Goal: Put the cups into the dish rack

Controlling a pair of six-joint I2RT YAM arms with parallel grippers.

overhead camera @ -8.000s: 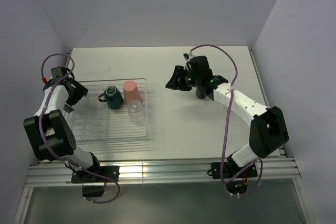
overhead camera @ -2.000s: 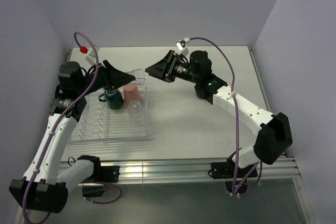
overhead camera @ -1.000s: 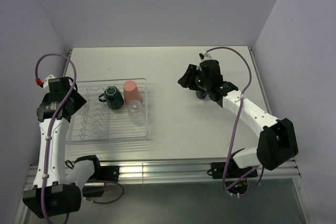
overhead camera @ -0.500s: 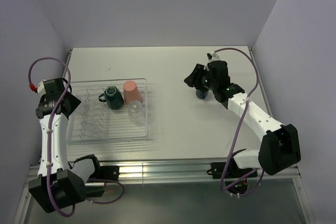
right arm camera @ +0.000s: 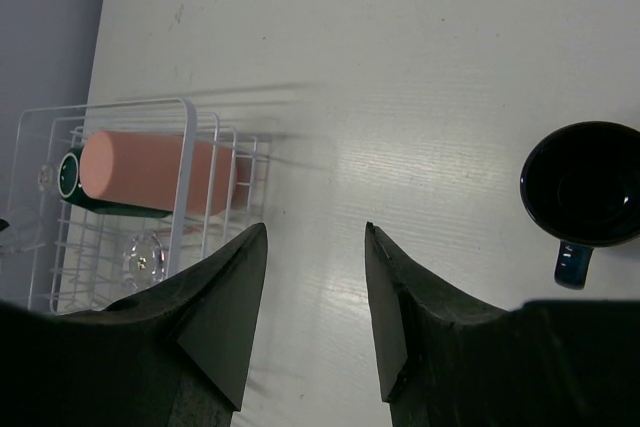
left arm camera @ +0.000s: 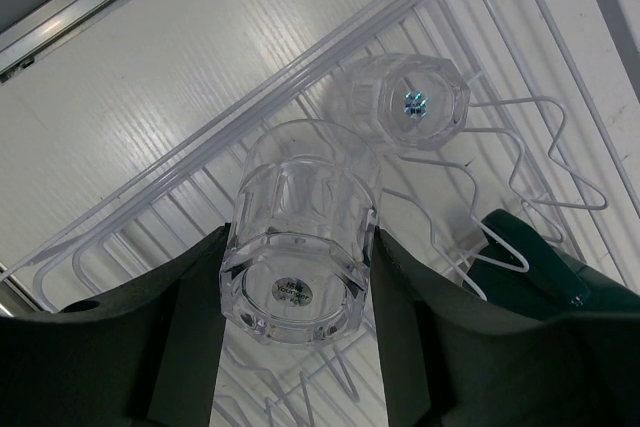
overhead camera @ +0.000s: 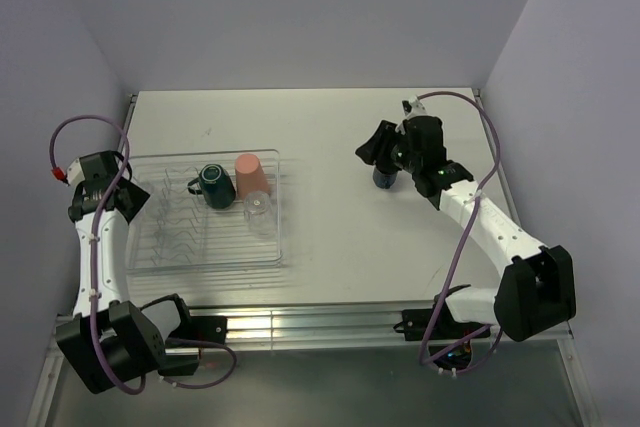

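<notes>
Closed with the left gripper (left arm camera: 298, 282) around a small clear glass (left arm camera: 303, 209), pressed against both its sides, base nearest the wrist. Held over the ribs at the left end of the dish rack (overhead camera: 205, 245); cannot tell whether touching them. Just beyond, inside the rack, a second clear glass (left arm camera: 410, 102) and the dark teal mug (left arm camera: 545, 259), with the salmon-pink tumbler (overhead camera: 252, 175) next along. Partly open with the right gripper (right arm camera: 315, 247), holding nothing, above the table (overhead camera: 330, 217). Beside it, well apart from the rack, the navy mug (right arm camera: 583, 185), upright on the table.
</notes>
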